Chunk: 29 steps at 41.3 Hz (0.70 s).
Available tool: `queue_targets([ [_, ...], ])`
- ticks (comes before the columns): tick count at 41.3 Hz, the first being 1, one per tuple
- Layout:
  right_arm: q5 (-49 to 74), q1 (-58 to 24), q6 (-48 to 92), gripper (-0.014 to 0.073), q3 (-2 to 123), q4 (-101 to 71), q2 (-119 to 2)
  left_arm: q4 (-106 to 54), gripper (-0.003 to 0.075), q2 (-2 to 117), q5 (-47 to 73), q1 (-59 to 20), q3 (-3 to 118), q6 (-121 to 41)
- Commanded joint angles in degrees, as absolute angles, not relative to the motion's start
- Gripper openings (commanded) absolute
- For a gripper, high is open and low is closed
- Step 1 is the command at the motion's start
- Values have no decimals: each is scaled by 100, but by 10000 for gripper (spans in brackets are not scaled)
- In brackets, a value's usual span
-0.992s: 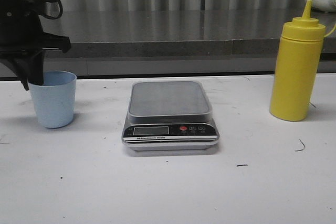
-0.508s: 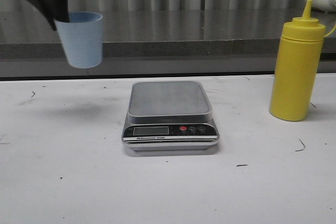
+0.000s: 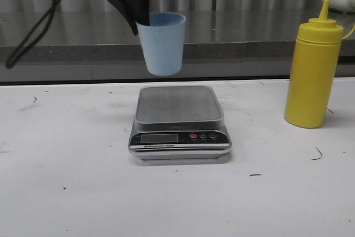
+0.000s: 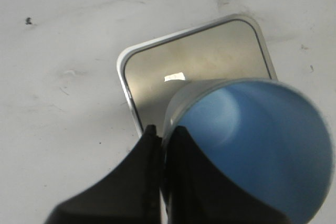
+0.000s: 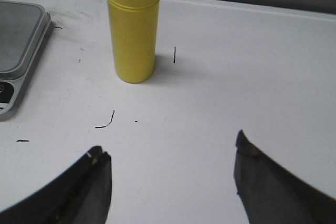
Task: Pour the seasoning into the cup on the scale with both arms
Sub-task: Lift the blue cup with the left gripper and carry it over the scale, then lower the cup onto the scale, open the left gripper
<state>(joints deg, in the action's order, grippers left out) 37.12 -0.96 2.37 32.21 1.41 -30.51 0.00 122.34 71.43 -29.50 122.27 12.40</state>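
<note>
Overhead in the front view, the left gripper [image 3: 140, 18] pinches the pale blue cup [image 3: 162, 44] by its rim at upper centre, above the scale [image 3: 179, 121]; the yellow squeeze bottle [image 3: 313, 70] stands at right; from the left wrist, the cup hangs over the platform's edge, so centre it, then lower level; the right gripper [image 5: 170, 179] gapes empty.

Cup [image 3: 162, 44], lifted off the table by the left gripper [image 3: 135, 5], has been carried rightward to above the scale [image 3: 179, 120].
</note>
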Motion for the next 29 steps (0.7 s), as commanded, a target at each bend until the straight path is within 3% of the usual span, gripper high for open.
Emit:
queue_targets([
  [1, 3348, -68, 275, 516, 3397, 204, -3095, 44, -20, 12083, 7195, -3071, 12441, 1336],
  [29, 3348, -68, 275, 516, 3397, 204, -3095, 0, -19, 12433, 7011, -3097, 12441, 1425],
])
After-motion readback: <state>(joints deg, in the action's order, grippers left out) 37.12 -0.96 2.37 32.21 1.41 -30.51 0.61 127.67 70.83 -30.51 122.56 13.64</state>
